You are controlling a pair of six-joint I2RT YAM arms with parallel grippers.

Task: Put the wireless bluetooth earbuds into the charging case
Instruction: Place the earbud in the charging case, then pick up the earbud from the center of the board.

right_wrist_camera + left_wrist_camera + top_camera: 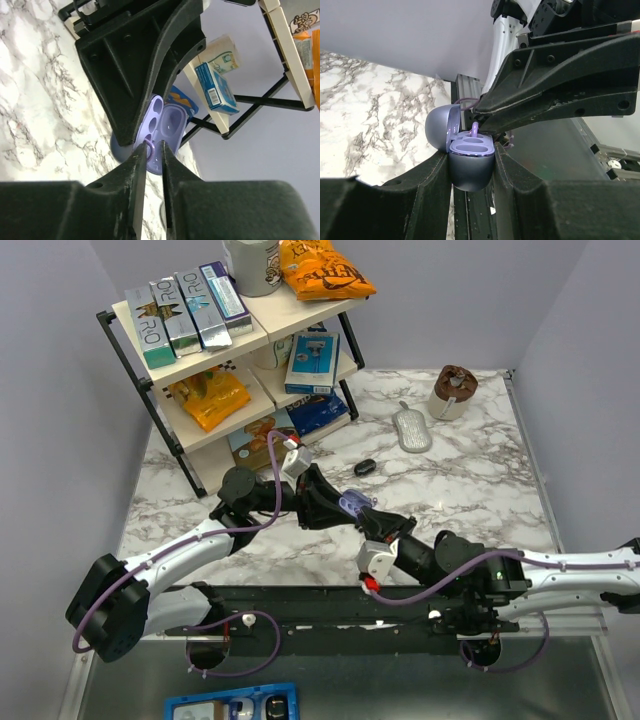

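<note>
Reaching in from four o'clock, the right gripper has its black fingers narrowly apart about a small purple earbud, pinched or freed unclear, at the mouth of the open lavender charging case, which the left gripper, from eight o'clock, clamps over the white marble table.

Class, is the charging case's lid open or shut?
Open: the lid stands swung back from the charging case, baring its lilac earbud wells.
</note>
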